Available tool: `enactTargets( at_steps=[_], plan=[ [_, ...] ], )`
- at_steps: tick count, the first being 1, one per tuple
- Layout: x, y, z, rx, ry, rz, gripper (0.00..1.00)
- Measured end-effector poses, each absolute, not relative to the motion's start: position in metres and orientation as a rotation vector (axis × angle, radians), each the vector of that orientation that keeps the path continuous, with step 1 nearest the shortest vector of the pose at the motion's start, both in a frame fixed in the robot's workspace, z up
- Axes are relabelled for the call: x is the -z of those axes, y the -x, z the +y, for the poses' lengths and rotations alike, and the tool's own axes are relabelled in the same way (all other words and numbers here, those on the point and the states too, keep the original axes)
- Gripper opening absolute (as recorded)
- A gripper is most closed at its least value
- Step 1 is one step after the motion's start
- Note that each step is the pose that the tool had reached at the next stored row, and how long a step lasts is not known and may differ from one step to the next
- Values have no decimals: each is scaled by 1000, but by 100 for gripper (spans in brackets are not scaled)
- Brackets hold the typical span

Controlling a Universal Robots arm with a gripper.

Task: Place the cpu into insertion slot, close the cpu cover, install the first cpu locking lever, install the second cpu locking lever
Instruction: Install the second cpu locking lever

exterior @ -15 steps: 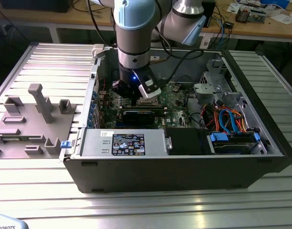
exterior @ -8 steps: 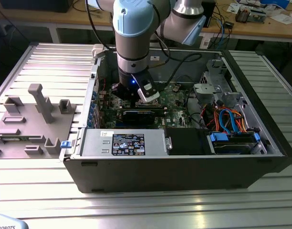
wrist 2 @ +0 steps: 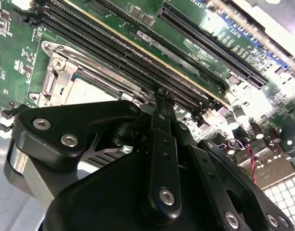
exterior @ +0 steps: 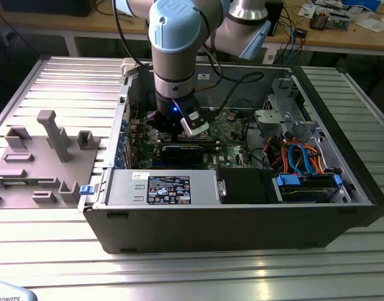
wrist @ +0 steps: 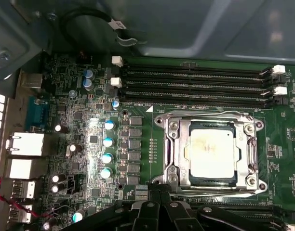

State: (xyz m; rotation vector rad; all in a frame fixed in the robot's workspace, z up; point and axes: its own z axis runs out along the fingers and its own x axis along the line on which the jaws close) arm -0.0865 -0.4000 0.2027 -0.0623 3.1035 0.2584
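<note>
The cpu [wrist: 212,154] is a pale square chip lying flat in its socket on the green motherboard; it also shows as cpu [wrist 2: 89,91]. The cpu cover [wrist: 179,144], a silvery open-centred frame, lies closed down around it and shows again as the cpu cover [wrist 2: 60,72]. A thin metal lever rod [wrist: 205,114] runs along one edge of the frame. My gripper [wrist: 158,195] hovers just beside the socket's edge with its black fingers [wrist 2: 161,110] together and nothing between them. In the exterior view the gripper [exterior: 179,125] reaches down into the open computer case.
Black memory slots [wrist: 195,84] run beside the socket. Capacitors [wrist: 108,142] and rear ports [wrist: 24,144] stand on its other side. The case holds a power supply [exterior: 160,188], a grey drive cage [exterior: 283,106] and cables [exterior: 298,153]. A grey fixture tray [exterior: 41,157] lies at the exterior view's left.
</note>
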Motion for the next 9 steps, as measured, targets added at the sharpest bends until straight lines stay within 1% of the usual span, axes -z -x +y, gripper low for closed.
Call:
enactTargets(
  at_steps=[9],
  plan=[
    [-201, 86, -395, -264, 67, 3103, 11]
  ],
)
